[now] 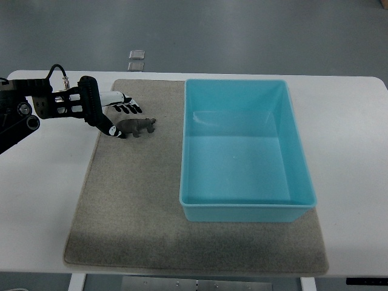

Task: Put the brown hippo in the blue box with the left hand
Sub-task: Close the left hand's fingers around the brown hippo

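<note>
One small brown hippo (137,127) lies on the grey mat (121,206) at upper left, touched but not gripped by the left hand (119,112) with its fingers spread apart, so it could get knocked away before reaching the blue box (245,207).
</note>
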Available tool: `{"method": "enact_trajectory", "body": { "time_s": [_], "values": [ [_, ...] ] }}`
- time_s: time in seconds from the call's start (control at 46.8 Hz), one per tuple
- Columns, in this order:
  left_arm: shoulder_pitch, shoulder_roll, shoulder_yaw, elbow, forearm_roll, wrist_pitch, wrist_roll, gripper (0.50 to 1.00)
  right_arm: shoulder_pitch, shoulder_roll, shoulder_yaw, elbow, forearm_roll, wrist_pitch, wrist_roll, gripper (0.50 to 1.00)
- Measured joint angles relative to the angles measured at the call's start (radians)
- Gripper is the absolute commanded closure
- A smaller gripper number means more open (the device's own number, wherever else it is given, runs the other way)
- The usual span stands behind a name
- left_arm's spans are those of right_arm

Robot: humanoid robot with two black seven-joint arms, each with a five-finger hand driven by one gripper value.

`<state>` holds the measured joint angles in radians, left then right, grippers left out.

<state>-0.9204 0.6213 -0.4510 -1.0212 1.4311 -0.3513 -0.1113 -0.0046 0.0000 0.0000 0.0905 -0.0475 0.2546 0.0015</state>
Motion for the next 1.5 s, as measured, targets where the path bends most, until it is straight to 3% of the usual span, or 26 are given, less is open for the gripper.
{"method": "enact_trajectory", "body": {
  "time_s": [0.107,0.535,0.727,1.07,1.326,1.412,1.497],
  "values": [
    [0.0,0.0,0.0,-0.002,0.001,0.0,0.007,0.754,0.0,0.0,0.0,0.0,0.0,0.0,0.0,0.564],
    [0.0,-0.003,0.0,-0.011,0.003,-0.002,0.007,0.793,0.0,0.0,0.0,0.0,0.0,0.0,0.0,0.564],
    [0.0,-0.003,0.004,-0.017,0.003,-0.003,0.007,0.87,0.0,0.0,0.0,0.0,0.0,0.0,0.0,0.564],
    [0.0,-0.002,0.006,-0.017,0.003,-0.004,0.007,0.934,0.0,0.0,0.0,0.0,0.0,0.0,0.0,0.564],
    [-0.009,-0.002,0.006,-0.016,0.002,0.0,0.007,0.945,0.0,0.0,0.0,0.0,0.0,0.0,0.0,0.564],
    [-0.009,-0.002,0.005,-0.016,0.002,0.001,0.007,0.999,0.0,0.0,0.0,0.0,0.0,0.0,0.0,0.564],
    [-0.009,-0.002,0.005,-0.016,0.002,0.001,0.007,1.0,0.0,0.0,0.0,0.0,0.0,0.0,0.0,0.564]
  ]
}}
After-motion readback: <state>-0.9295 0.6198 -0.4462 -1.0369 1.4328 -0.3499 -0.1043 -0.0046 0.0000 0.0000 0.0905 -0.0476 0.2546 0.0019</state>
